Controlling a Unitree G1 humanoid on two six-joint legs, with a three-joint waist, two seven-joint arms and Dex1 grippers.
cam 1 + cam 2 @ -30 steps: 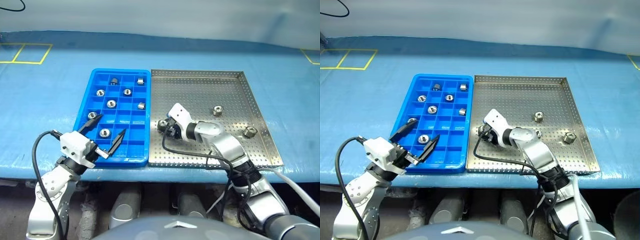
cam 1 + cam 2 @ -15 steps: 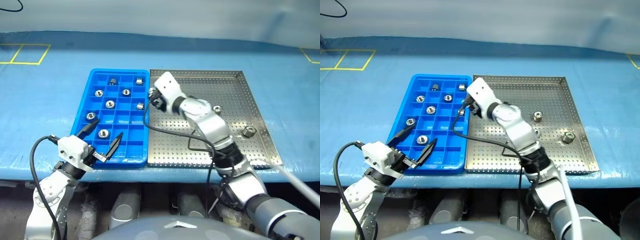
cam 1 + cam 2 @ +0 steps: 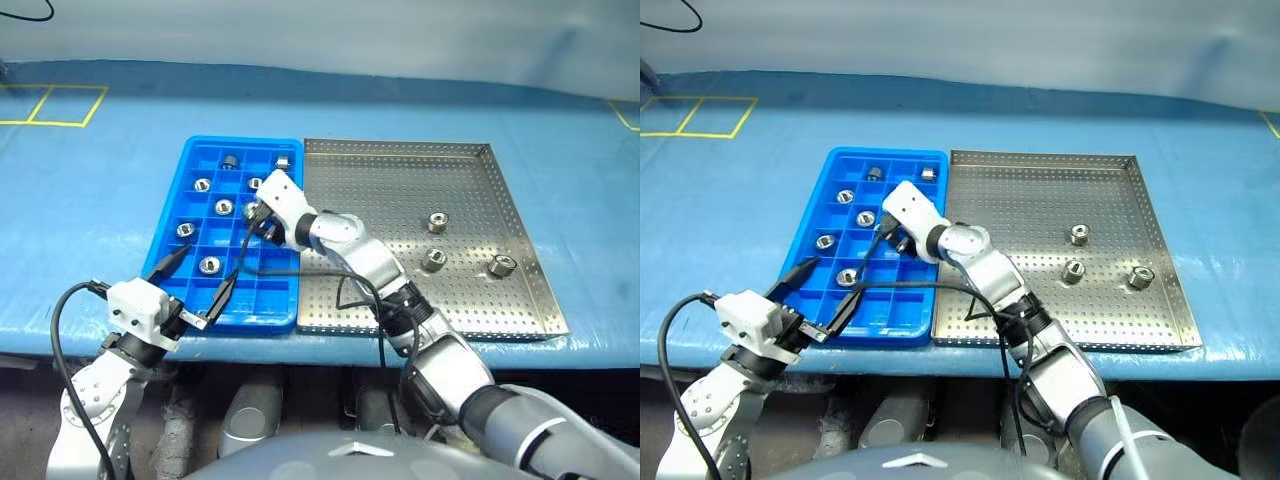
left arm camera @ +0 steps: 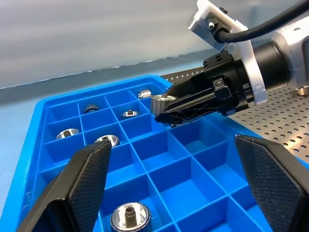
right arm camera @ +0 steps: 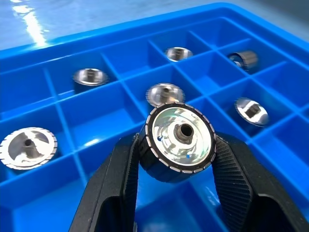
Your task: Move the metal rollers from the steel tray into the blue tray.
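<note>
- Blue table (image 3: 90, 210) carries both trays side by side, a short carry.
- Right gripper (image 5: 176, 162) pinches a roller (image 5: 177, 140) over the blue tray (image 3: 170, 225), ready to drop.
- Left gripper (image 4: 178, 188), jaws spread and empty, waits beside that tray's near edge.
- Three rollers (image 3: 433, 259) remain in the steel tray (image 3: 400, 165), right of the blue tray.

Empty near cells of the blue tray (image 3: 262, 296) — left hand (image 3: 196, 275) perhaps crowding them.

I see silver-grey jointed arms, white wrist housings, looped black cables, and black ribbed fingers (image 4: 89, 181) tapering to points.
</note>
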